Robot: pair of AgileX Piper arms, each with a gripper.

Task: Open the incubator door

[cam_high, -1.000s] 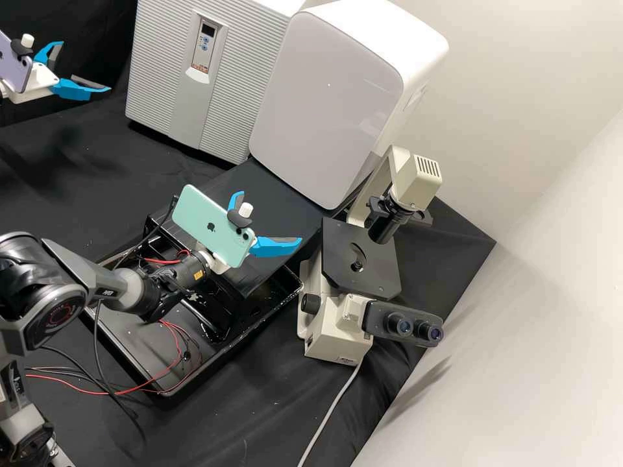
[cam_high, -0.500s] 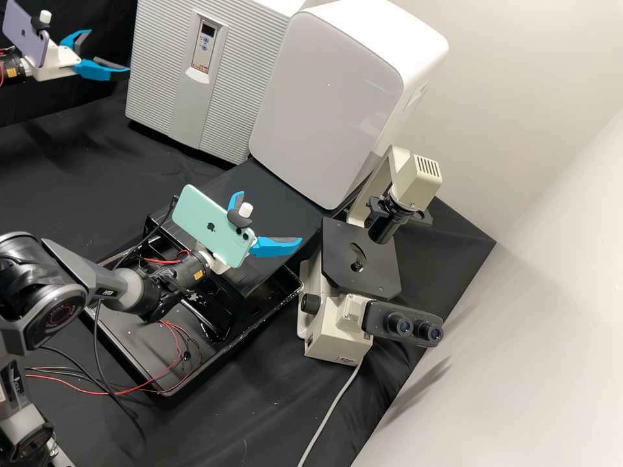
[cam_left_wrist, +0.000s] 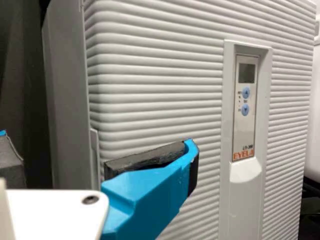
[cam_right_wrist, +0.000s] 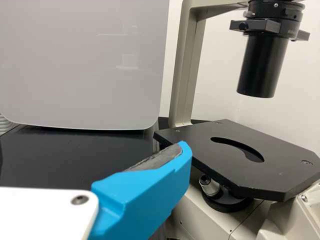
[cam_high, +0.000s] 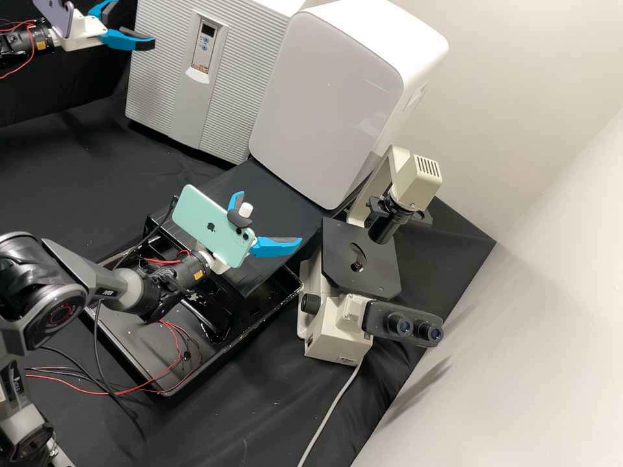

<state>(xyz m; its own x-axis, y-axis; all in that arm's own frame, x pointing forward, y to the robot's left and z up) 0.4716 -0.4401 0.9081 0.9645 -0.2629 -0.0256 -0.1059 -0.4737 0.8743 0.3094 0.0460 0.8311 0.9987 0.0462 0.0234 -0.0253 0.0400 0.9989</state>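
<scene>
In the high view, my left gripper [cam_high: 135, 24] stands open in the upper left, one blue finger overlapping the left edge of the ribbed grey incubator [cam_high: 243, 78]. Its door looks closed. The left wrist view has the incubator [cam_left_wrist: 160, 100] close by, with its control panel [cam_left_wrist: 245, 105] and a narrow raised strip [cam_left_wrist: 94, 160] along the door's side edge; my left gripper [cam_left_wrist: 97, 150] is spread apart there. Whether it touches the door I cannot tell. My right gripper [cam_high: 270, 217] is open and holds nothing, over the black bench between tray and microscope; the right wrist view has one blue finger [cam_right_wrist: 145, 195].
A smooth white cabinet [cam_high: 324, 104] stands right beside the incubator. A microscope [cam_high: 363, 259] is to the right of my right gripper. Beneath the right arm lies a black tray [cam_high: 123, 350] with red and black wires. A pale wall rises at the right.
My left gripper has moved right and slightly up in the high view, from beside the bench's dark backdrop to the incubator's left edge. The right arm has kept still.
</scene>
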